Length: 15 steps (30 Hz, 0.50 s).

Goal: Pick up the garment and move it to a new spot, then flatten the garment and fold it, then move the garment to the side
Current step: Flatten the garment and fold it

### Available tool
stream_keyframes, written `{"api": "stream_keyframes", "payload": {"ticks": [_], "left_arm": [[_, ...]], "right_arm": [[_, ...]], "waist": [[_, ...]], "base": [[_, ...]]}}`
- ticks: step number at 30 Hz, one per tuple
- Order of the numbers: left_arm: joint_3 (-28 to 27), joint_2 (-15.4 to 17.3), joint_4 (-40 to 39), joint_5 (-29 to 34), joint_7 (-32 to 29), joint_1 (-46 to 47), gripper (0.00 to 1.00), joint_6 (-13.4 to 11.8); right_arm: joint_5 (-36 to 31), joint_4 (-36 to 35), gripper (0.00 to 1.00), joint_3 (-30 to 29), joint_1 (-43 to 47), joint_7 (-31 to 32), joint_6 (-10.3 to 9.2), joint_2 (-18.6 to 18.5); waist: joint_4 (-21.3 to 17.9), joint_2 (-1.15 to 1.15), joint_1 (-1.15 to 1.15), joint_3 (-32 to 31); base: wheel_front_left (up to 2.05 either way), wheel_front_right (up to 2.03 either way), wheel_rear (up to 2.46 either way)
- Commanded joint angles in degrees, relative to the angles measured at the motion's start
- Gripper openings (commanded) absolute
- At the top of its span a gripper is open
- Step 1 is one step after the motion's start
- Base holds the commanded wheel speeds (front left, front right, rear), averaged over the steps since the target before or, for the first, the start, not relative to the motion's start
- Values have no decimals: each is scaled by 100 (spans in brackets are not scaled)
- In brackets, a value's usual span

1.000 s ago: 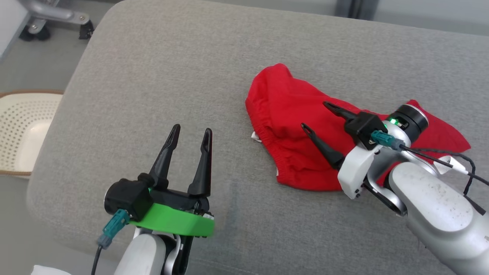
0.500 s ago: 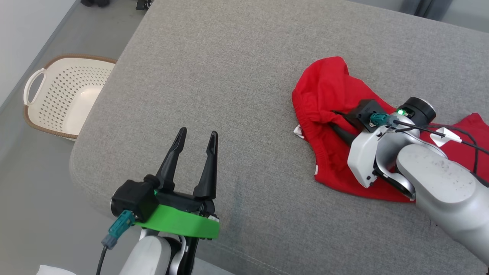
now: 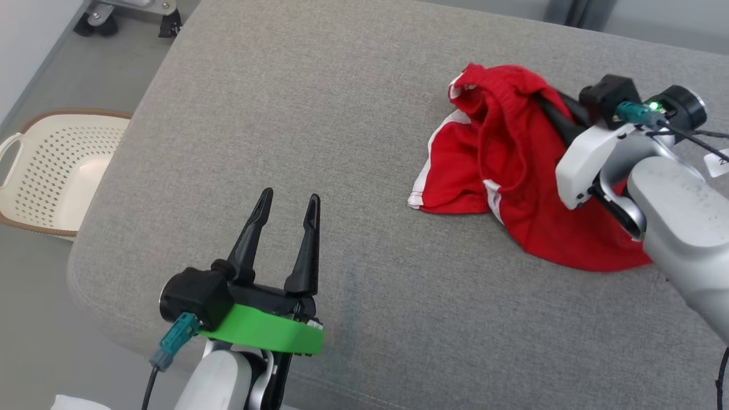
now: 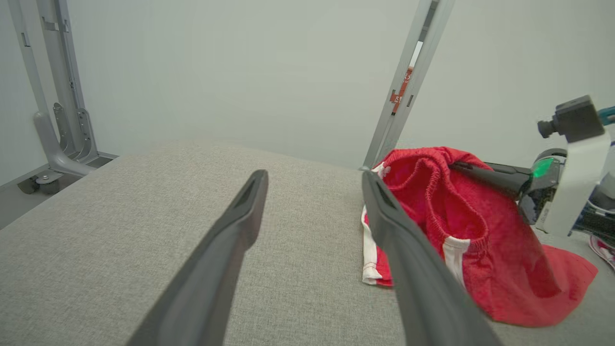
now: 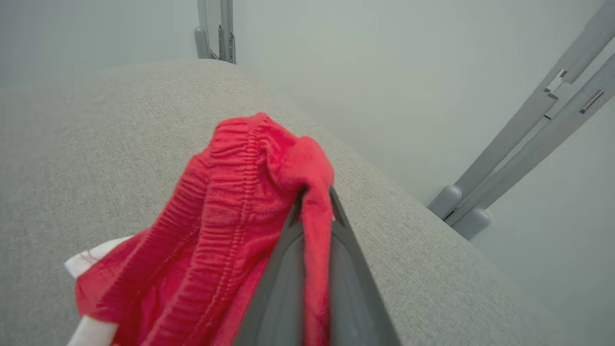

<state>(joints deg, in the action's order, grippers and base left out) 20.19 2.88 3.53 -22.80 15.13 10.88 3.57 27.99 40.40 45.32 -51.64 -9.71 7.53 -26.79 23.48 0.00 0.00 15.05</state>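
While the right gripper [image 5: 314, 202] pinches the red shorts [image 3: 512, 188] at upper right, lift higher: their hem apparently touches the cushion [image 3: 342, 114]; the left gripper [image 3: 289, 199] stands spread.

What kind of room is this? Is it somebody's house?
Probably not a house. It looks like a robot testing room set up for laundry: a grey padded seat, a white laundry basket on the floor, a red garment, and a metal stand on wheels.

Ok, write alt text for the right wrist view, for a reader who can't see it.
The right gripper is shut on the elastic waistband of a red garment, holding its bunched top above a grey cushion. Grey metal struts stand behind against a pale wall.
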Motion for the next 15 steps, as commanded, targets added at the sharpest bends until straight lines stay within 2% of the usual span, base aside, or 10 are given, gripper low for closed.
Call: {"api": "stream_keyframes", "payload": {"ticks": [1,7,8,9,15], "left_arm": [[9,5,-20,26,1,68,100,21],[86,5,-27,-42,1,114,100,13],[85,5,-9,-40,1,106,100,10],[80,5,9,-37,1,101,100,8],[52,5,64,15,1,111,100,13]], "right_arm": [[-101,116,0,-122,-97,-59,-9,30],[-219,393,0,-356,-130,-49,-9,272],[-219,420,40,-355,-122,-58,-9,316],[-220,478,100,-358,-114,-72,-9,365],[-448,912,100,-528,-206,-261,-9,614]], "waist": [[-80,0,0,5],[-55,0,0,100],[-51,0,0,111],[-51,0,0,124],[-153,0,0,77]], "base": [[0,0,0],[0,0,0],[0,0,0],[0,0,0],[0,0,0]]}}
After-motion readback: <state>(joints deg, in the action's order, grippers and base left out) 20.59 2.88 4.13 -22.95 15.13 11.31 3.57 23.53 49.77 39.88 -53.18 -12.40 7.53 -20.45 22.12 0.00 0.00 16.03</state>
